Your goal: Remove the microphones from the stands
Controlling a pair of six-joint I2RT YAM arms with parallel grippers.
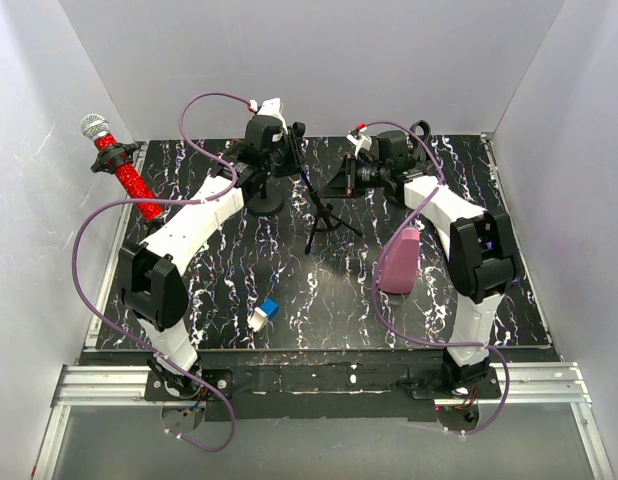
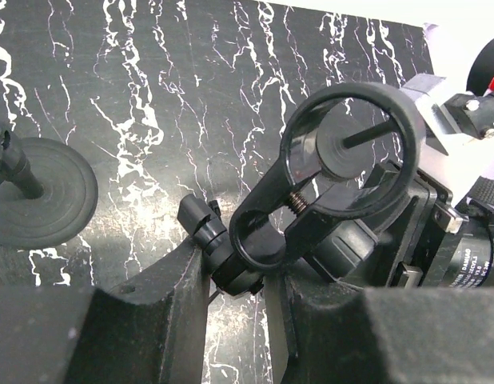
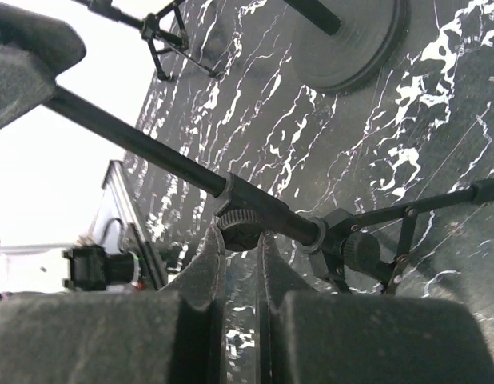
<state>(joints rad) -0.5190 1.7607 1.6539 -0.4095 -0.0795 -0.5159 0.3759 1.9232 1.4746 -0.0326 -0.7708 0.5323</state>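
Observation:
The red glitter microphone (image 1: 124,170) with a silver head sits tilted in a black clip at the far left edge of the table, away from both grippers. A black tripod stand (image 1: 324,215) stands mid-table. Its ring-shaped holder (image 2: 351,152) is empty. My left gripper (image 1: 289,150) is shut on the joint under that holder (image 2: 235,268). My right gripper (image 1: 351,178) is shut on the knurled knob (image 3: 241,228) on the stand's pole (image 3: 143,148).
A round black stand base (image 1: 264,200) sits by the left gripper, also seen in the left wrist view (image 2: 47,192). A pink bottle (image 1: 400,262) stands by the right arm. A small blue and white object (image 1: 263,314) lies near the front. White walls enclose the table.

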